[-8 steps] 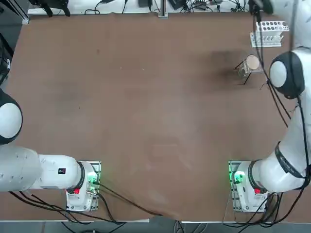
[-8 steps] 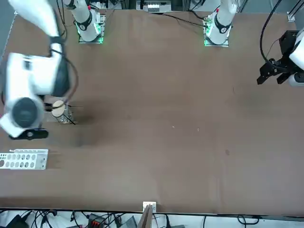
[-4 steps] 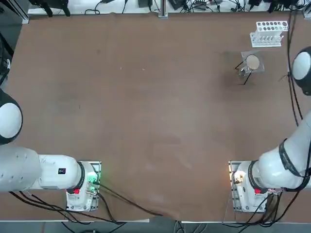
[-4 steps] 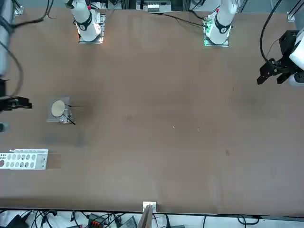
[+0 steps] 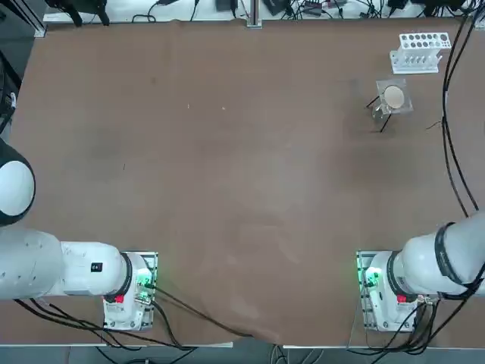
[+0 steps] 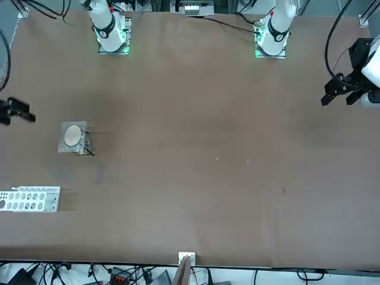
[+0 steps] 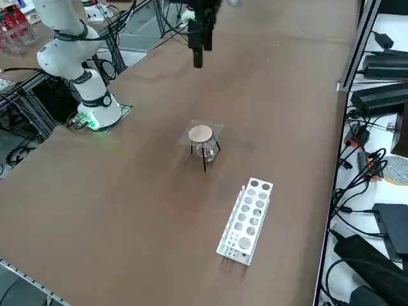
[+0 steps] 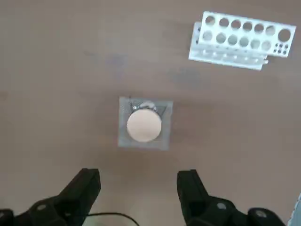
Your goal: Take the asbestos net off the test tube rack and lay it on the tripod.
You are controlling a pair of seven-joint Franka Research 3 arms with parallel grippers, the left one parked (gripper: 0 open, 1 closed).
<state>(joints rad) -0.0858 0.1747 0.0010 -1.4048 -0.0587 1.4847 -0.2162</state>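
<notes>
- Black fingers (image 8: 89, 186) of the right gripper (image 8: 139, 184) stand spread wide and hold nothing; I see it raised well above the tabletop (image 5: 227, 167), apart from every object.
- I find the asbestos net (image 5: 393, 96) lying flat on the tripod (image 7: 204, 156), its beige disc facing up, near the tabletop's far right corner.
- I see a small clear glass object (image 7: 206, 150) under the net, between the tripod legs.
- I find the test tube rack (image 5: 416, 51) beyond the tripod, bare on top, just beside the far edge at the right corner.
</notes>
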